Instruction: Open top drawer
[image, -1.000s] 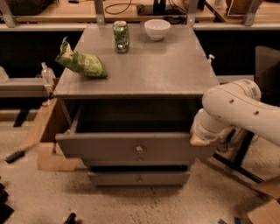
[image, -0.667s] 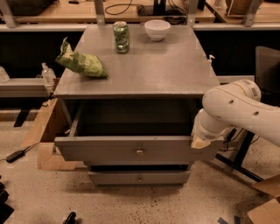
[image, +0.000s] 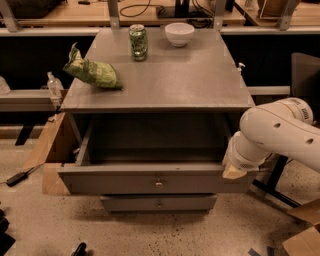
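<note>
The top drawer (image: 125, 182) of the grey cabinet is pulled well out. Its wide grey front carries one small round metal knob (image: 159, 183) at the centre, and its deep plain box looks empty. My white arm reaches in from the right. My gripper (image: 235, 170) is at the right end of the drawer front, by its top corner, with the fingers shut on the top edge. A narrower drawer front (image: 159, 203) shows below, closed.
On the cabinet top (image: 165, 85) stand a green chip bag (image: 92, 72), a green can (image: 138, 42) and a white bowl (image: 179, 33). A cardboard box (image: 47, 150) sits on the floor at the left, another at the lower right (image: 302, 237). A black cable and adapter (image: 17, 176) lie on the floor at the left.
The top drawer has slid further out towards the camera, and my arm and gripper have moved with its right end.
</note>
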